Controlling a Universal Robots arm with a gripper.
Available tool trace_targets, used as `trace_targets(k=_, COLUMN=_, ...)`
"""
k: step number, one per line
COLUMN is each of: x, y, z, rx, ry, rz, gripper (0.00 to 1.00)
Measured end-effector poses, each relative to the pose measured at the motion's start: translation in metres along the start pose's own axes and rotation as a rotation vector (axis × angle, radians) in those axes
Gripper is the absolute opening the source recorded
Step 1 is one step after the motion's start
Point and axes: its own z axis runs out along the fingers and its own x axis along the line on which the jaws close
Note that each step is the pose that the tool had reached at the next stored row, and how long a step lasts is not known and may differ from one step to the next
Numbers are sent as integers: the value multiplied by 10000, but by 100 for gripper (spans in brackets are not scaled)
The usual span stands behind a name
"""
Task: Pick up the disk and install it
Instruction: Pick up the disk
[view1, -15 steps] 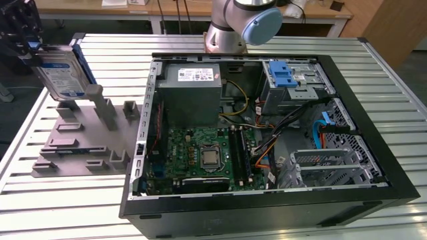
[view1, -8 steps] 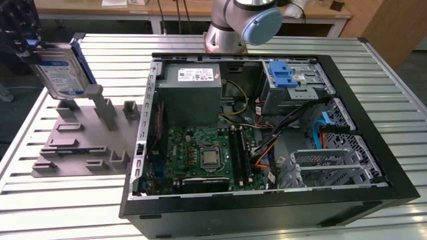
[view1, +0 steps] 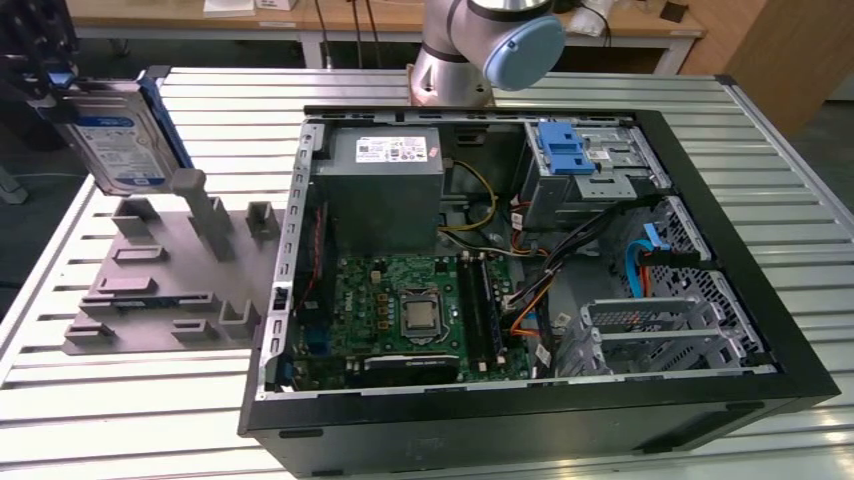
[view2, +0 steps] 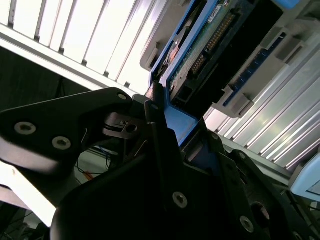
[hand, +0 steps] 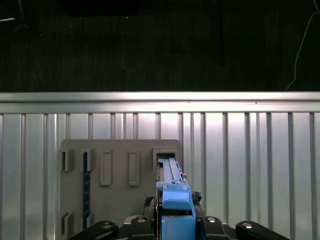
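1. While the fingers (view2: 159, 145) of the dark gripper (view1: 60, 85) are closed on it, the disk (view1: 118, 140), a flat rectangular silver metal hard drive with a blue-and-white label and blue plastic rails, stands on edge near the desk's corner at the exterior view's upper left.
2. Its label faces the exterior camera, and the gripper holds it from its upper end.
3. Its lower edge is over the grey plastic holder with upright posts and slots (view1: 147, 290), which lies on the slatted aluminium desk (view1: 120, 420) along the edge at the exterior view's left; whether the drive is clear of its slot cannot be told.
4. In the second wrist view, the gripper (view2: 180, 130) has a blue rail pressed between its black fingers, and the disk (view2: 210, 35) shows its green circuit board and connector pins.
5. In the first wrist view, the gripper (hand: 175, 222) holds the disk (hand: 170, 175) edge-on, in line with one of the slots along the grey holder's (hand: 120, 200) edge.
6. Beside the holder lies the open black tower computer case (view1: 534, 420), which takes up the middle of the desk.
7. Inside the case are a large grey metal box (view1: 380, 180), a green motherboard (view1: 400, 310) and, well apart from the disk, a silver cage with a blue plastic latch (view1: 581, 160).
8. At the desk's far edge stands the arm's grey base with a blue cap (view1: 467, 50).
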Motion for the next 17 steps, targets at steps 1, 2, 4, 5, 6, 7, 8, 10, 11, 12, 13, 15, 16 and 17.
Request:
trace_targets(k=1, x=0, y=0, z=-7, rx=0, ry=0, rz=-1, gripper=36)
trace_targets(k=2, x=0, y=0, z=-14, rx=0, ry=0, rz=0, gripper=36)
trace_targets(k=4, x=0, y=0, z=-30, rx=-1, ry=0, rz=-1, gripper=36)
trace_targets(k=5, x=-2, y=2, z=-131, rx=0, ry=0, rz=-1, gripper=36)
trace_targets(k=6, x=-3, y=2, z=-138, rx=0, ry=0, rz=0, gripper=36)
trace_targets(k=7, x=-3, y=2, z=-145, rx=0, ry=0, rz=0, gripper=36)
trace_targets(k=8, x=-3, y=2, z=-153, rx=-1, ry=0, rz=-1, gripper=36)
trace_targets(k=10, x=-3, y=2, z=-166, rx=1, ry=-1, rz=-1, gripper=36)
trace_targets(k=11, x=-3, y=2, z=-173, rx=0, ry=0, rz=-1, gripper=36)
trace_targets(k=12, x=-3, y=2, z=-180, rx=0, ry=0, rz=0, gripper=36)
trace_targets(k=13, x=-4, y=3, z=-188, rx=-1, ry=0, rz=-1, gripper=36)
trace_targets(k=15, x=-4, y=3, z=-202, rx=1, ry=0, rz=0, gripper=36)
trace_targets(k=16, x=-4, y=3, z=-210, rx=0, ry=0, rz=0, gripper=36)
trace_targets(k=17, x=-4, y=3, z=-217, rx=-1, ry=0, rz=0, gripper=36)
